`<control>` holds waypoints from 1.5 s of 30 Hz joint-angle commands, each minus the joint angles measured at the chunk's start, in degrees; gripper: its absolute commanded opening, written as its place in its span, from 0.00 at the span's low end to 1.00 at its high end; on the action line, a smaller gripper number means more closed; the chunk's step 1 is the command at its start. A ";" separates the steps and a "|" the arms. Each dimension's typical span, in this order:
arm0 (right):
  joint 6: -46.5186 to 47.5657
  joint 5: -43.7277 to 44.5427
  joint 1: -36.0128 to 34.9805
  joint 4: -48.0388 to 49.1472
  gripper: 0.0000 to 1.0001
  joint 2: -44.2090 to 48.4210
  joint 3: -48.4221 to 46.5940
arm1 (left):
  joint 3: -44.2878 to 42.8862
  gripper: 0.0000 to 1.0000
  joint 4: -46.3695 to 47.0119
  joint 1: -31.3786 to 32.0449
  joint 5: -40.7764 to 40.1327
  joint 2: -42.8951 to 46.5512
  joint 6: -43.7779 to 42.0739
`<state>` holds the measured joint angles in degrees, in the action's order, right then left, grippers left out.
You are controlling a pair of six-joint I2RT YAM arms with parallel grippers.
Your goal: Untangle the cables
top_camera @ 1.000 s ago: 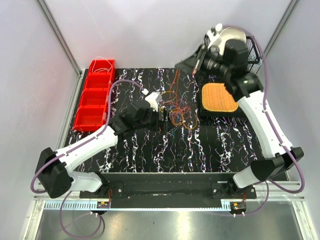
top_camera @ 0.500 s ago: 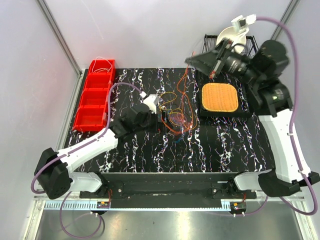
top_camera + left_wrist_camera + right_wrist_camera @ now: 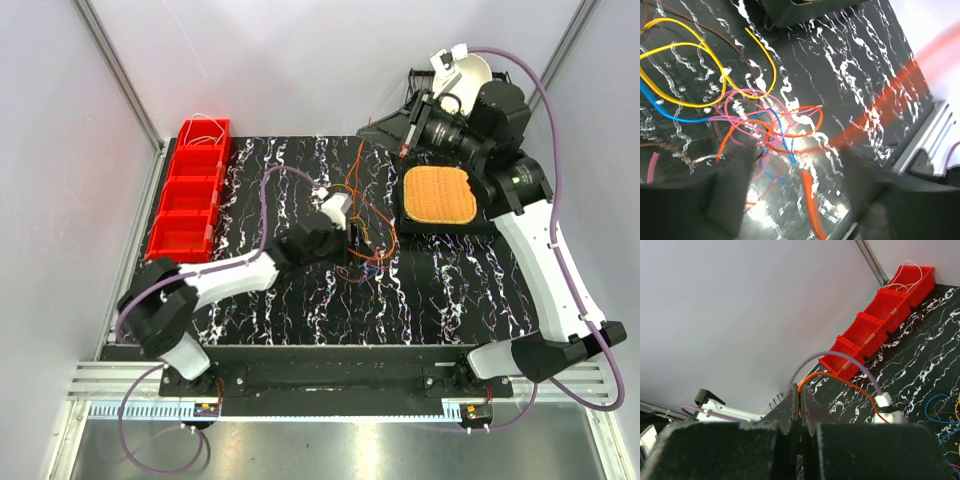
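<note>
— How many arms are working here?
— Two. The left gripper (image 3: 352,238) is hovering low over the black marbled table (image 3: 450,290). Its fingers are standing spread apart, with loops of the tangle lying on the table between them. The right gripper (image 3: 800,402) is hanging raised at the far right, fingers pressed together and pinching one orange cable (image 3: 840,380).

— And where are the cables (image 3: 765,115) lying?
— They are sprawling in one loose knot in the middle of the table, just left of the orange woven mat (image 3: 437,194). The pinched strand is running up out of that knot. The left wrist view is showing five colours: yellow, blue, pink, orange and brown.

— What else is sitting around?
— Four red bins (image 3: 188,195) are sitting in one row along the left edge, and the farthest is holding a thin white wire (image 3: 205,123). The one mat is resting on one black tray (image 3: 440,228). One white dish (image 3: 475,70) is standing behind the right arm.

— Any lettering?
— None that I am managing to read.
</note>
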<state>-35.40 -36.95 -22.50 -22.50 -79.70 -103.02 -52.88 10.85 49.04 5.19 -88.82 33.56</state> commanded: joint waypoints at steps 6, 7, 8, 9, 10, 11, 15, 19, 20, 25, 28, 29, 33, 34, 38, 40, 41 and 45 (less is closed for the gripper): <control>-0.46 -1.27 0.00 -2.18 0.00 -2.99 -15.61 | -10.55 0.41 2.78 0.10 -6.84 -8.46 -2.79; -0.64 -1.37 0.09 -2.98 0.00 -3.61 -19.72 | -11.71 0.41 1.38 0.09 -6.95 -9.44 -3.76; -0.81 -1.55 0.44 -4.55 0.00 -4.40 -22.02 | -12.85 0.40 0.67 -0.17 -6.77 -10.40 -4.20; -0.90 -1.81 0.53 -5.44 0.00 -6.06 -24.48 | -14.95 0.40 -0.73 -0.34 -6.60 -12.24 -4.64; -0.90 -1.98 0.79 -6.40 0.00 -6.95 -29.73 | -15.84 0.40 -1.27 -0.78 -6.60 -13.22 -5.08; -0.99 -2.07 1.31 -8.42 0.00 -8.00 -32.82 | -16.54 0.41 -1.71 -1.13 -6.42 -14.88 -5.26; -3.09 -3.91 3.68 -10.81 0.00 -13.27 -45.67 | -18.83 0.39 -3.64 -3.77 -5.63 -17.88 -5.61; -5.03 -4.01 7.29 -10.63 0.00 -14.52 -52.53 | -18.40 0.37 -5.31 -8.06 -5.54 -18.32 -7.72; -5.03 -3.92 7.64 -10.37 0.00 -14.17 -52.72 | -18.31 0.36 -5.75 -8.77 -5.63 -18.41 -8.50; -4.94 -2.60 8.70 -8.88 0.00 -12.23 -49.65 | -19.89 0.00 -10.32 -16.49 -6.42 -19.46 -10.97; -4.68 -1.73 9.05 -8.70 0.00 -11.44 -49.73 | -22.60 0.00 -13.48 -20.89 -6.24 -21.13 -11.50; -4.51 -1.37 9.14 -8.70 0.00 -10.92 -49.64 | -24.01 0.00 -14.79 -21.95 -6.42 -23.14 -11.24; -4.33 -0.14 9.23 -8.35 0.00 -9.60 -49.73 | -34.37 0.00 -22.42 -26.27 -3.78 -29.91 -10.71; -4.33 0.03 9.14 -8.35 0.00 -9.42 -49.82 | -36.48 0.00 -24.02 -27.49 -4.05 -31.23 -10.97; -2.14 2.31 9.32 -8.35 0.00 -6.36 -49.12 | -46.75 0.10 -30.88 -30.92 -5.02 -37.73 -11.06; -1.08 3.46 9.23 -8.44 0.00 -5.03 -47.01 | -47.93 0.46 -32.74 -32.50 -3.62 -38.28 -11.67; -0.21 3.90 9.23 -8.35 0.00 -3.63 -45.96 | -46.97 0.68 -32.65 -32.69 -2.30 -37.75 -12.02; 0.50 4.87 9.23 -8.17 0.00 -1.69 -37.90 | -40.65 0.99 -29.14 -31.37 1.48 -30.65 -14.22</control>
<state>-36.62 -33.63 -13.50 -37.01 -87.31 -144.86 -97.65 -15.35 17.50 3.14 -124.36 21.37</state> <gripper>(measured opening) 0.012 0.975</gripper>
